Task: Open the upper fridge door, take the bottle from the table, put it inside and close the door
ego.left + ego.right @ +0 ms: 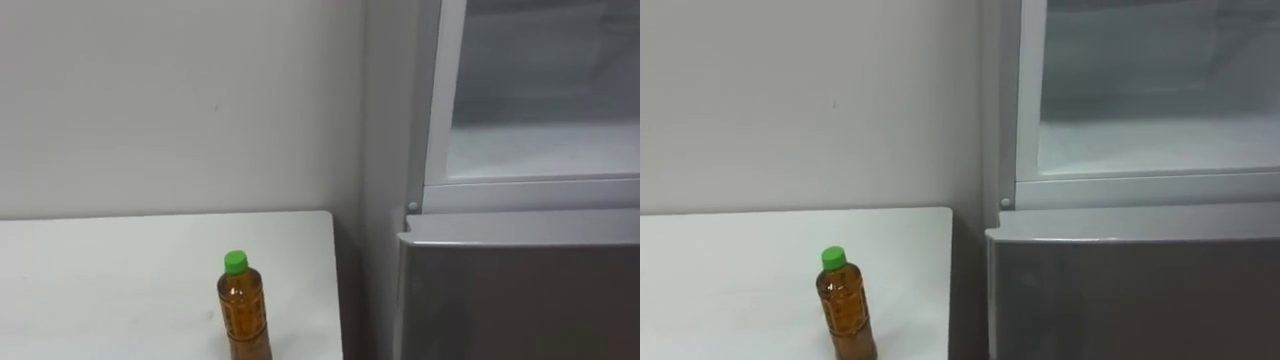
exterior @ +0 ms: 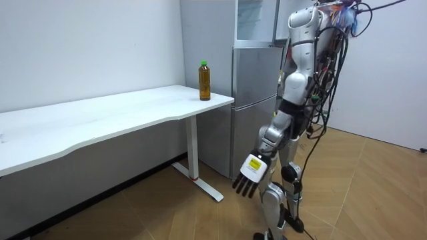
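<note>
Grey steel takes the right half of the left eye view: the fridge (image 1: 520,290) with its lower door shut; above it, at upper right, the upper compartment (image 1: 545,150) stands open and shows you a pale, bare shelf, which I read as left ready so that nothing need be pulled while a hand is full. Next in size, the white table (image 1: 120,280) fills the lower left of the frame, set against the wall and just beside the fridge's side; that closeness should keep the carry short. In the room view your robot stands upright at centre right, in front of the fridge and near the table's end, turned towards them. Its left hand (image 2: 250,175) hangs low at lower centre, fingers straight and spread, holding nothing, so the reach is not yet begun. Smallest, the bottle (image 1: 243,310) of amber liquid stands upright at bottom centre, on the table near its fridge-side edge, apart from the hand; its green cap (image 1: 235,262) is on, so tilting it on the way up should spill nothing. You will likely need to raise an arm and close round its body first.
</note>
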